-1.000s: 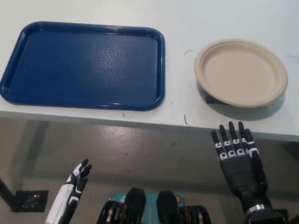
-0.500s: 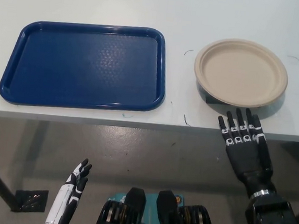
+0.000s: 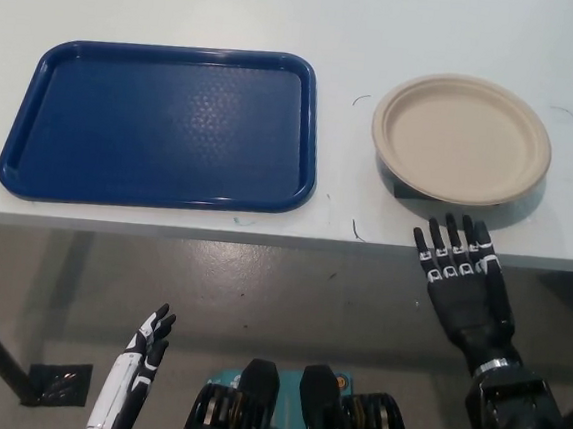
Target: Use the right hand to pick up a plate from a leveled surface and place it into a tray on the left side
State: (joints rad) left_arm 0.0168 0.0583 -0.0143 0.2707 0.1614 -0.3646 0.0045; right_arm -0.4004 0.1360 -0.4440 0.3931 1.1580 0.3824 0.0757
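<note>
Beige and round, the plate [image 3: 462,138] sits raised above the white table [image 3: 384,22], well to the right of the blue tray [image 3: 164,124]; whatever lifts it stays hidden beneath it, showing only as a dark shadow under its near rim. Being round, it has no long axis (its hollow faces up). Below the plate, the black right hand [image 3: 458,280] holds nothing, fingers spread over the table's front edge. The white left hand [image 3: 141,362] rests low, left of the plate, partly cut off, fingers loosely extended.
</note>
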